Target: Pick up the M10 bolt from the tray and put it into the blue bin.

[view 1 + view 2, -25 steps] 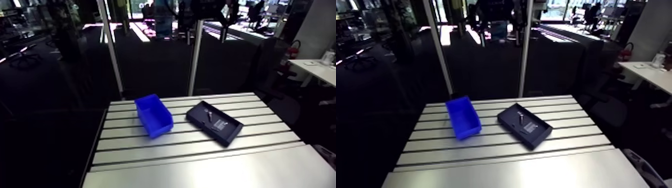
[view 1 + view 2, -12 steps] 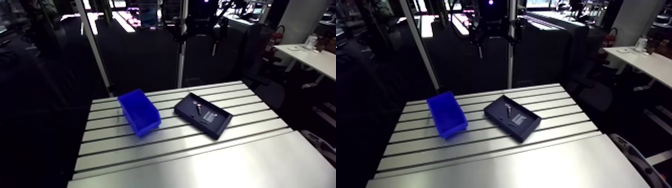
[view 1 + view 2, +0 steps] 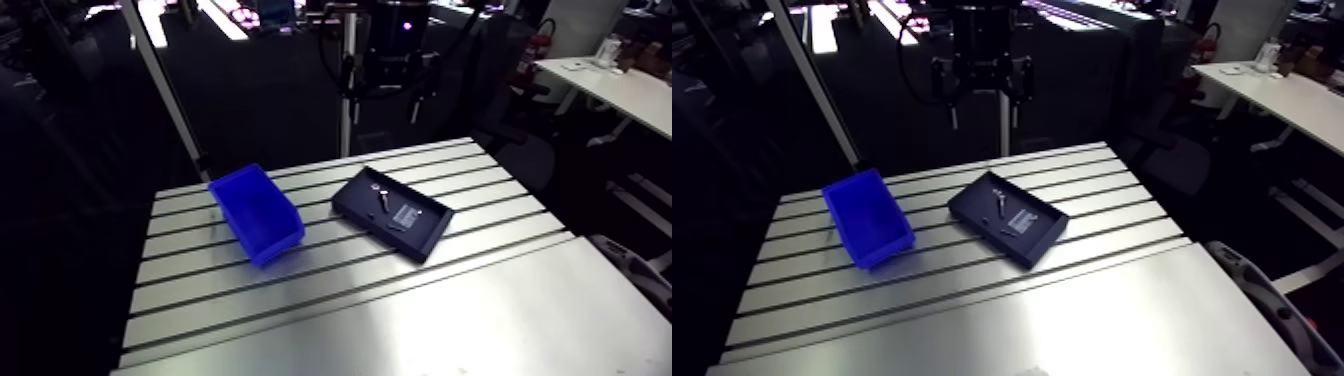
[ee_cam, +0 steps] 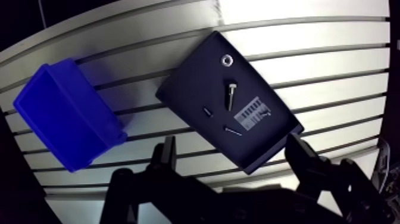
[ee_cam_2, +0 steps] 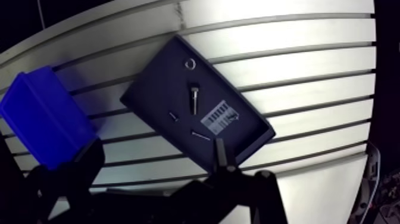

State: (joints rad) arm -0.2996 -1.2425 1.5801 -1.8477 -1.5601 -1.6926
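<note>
- Step in hand: the approach. Nothing is picked yet. The M10 bolt (image 4: 230, 95) lies flat near the middle of the black tray (image 4: 193, 80).
- The hand (image 4: 231, 140) is empty, its two fingers spread wide with only air between them.
- Pose: in the arm view the hand hangs high over the far edge of the surface (image 3: 330, 300), pointing down, well apart from tray and bin. In the wrist view the tray lies ahead of the fingers, one corner reaching in between them.
- The blue bin (image 4: 65, 119) stands beside the tray, open side up and not touching it, on the same surface.
- The tray also holds a ring-shaped piece (image 4: 227, 59), a short screw (image 4: 207, 111), a thin screw (image 4: 232, 130) and a white label (image 4: 256, 113). The parts show small, so I take the largest shanked piece for the M10 bolt without being sure.
- Next move, as I judge it: come down over the tray and centre the fingers on the bolt. Turn the wrist so they close across the shank, clear of the label and the tray wall.
</note>
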